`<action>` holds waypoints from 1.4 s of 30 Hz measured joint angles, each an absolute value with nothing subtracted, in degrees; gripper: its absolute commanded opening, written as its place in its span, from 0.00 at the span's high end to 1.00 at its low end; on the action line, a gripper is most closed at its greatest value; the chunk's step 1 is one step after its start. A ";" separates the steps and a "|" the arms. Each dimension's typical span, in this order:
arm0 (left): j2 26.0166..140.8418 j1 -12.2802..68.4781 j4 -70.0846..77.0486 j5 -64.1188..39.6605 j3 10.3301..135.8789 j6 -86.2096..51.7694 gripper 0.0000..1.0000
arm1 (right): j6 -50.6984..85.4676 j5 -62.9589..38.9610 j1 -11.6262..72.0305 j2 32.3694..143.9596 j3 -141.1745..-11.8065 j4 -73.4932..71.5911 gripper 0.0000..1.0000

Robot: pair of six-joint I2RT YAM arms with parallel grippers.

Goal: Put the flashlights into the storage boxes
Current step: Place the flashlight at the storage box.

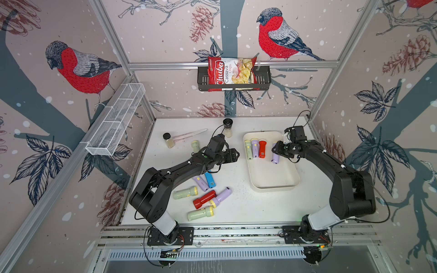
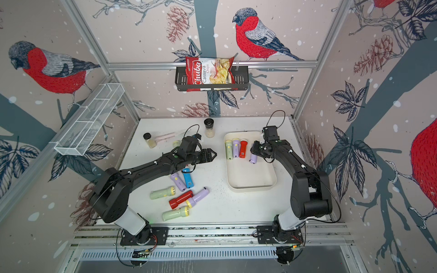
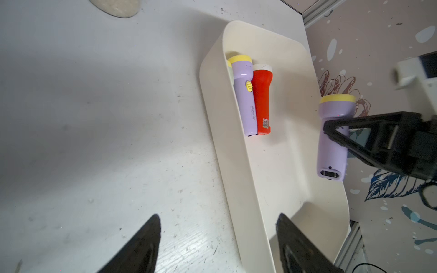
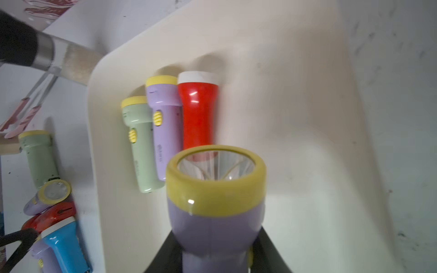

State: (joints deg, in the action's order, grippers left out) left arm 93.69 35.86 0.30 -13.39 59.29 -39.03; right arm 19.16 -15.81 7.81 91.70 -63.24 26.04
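My right claw (image 1: pixel 278 150) grips a lilac flashlight (image 4: pixel 217 212) by its body, lens forward over the cream tray (image 1: pixel 274 187), to lay it beside the three flashlights (image 1: pixel 255 147) lined up there; my left claw (image 3: pixel 217 227) hangs spread wide, empty, just beside the tray.

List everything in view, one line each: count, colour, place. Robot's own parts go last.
flashlights in the tray: three, pale green, lilac, red, side by side at its far end
held flashlight: one, lilac, over the tray
loose flashlights: nine on the table; pale green, lilac, blue, red
tray: one, cream-white, right side
spice jars: two, clear, black-capped, far table
utensil: one, pinkish, between the jars
chips bag: one, red and white, in black wall basket
wire mesh basket: one, white, left wall
left gripper: open, empty
right gripper: shut on the held flashlight
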 measured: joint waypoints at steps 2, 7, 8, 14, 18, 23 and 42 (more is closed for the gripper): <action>94.74 35.86 0.75 -13.45 60.16 -39.03 0.24 | 17.69 -17.28 6.61 94.45 -64.31 26.30 0.63; 96.57 35.86 0.71 -13.47 62.63 -38.96 0.23 | 15.33 -20.88 5.08 101.34 -68.42 26.00 0.62; 97.06 35.86 0.71 -13.45 63.09 -38.94 0.23 | 15.18 -21.50 4.71 102.89 -69.54 25.74 0.61; 99.22 35.70 0.30 -13.69 64.66 -38.74 0.23 | 14.98 -23.86 3.66 109.34 -74.50 24.95 0.59; 99.70 35.35 0.30 -14.09 65.17 -38.74 0.23 | 14.96 -25.47 3.36 112.60 -76.23 24.40 0.58; 99.77 34.89 0.32 -14.50 65.23 -38.76 0.23 | 15.00 -28.23 3.31 114.61 -77.23 23.49 0.42; 99.09 34.54 0.54 -14.70 64.66 -39.00 0.23 | 18.37 -35.31 3.53 116.09 -78.70 18.09 0.38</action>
State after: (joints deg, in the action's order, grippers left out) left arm 99.09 34.54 0.54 -14.70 64.66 -39.00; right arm 18.37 -35.31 3.53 116.09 -78.70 18.09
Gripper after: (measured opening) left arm 0.767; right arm 0.616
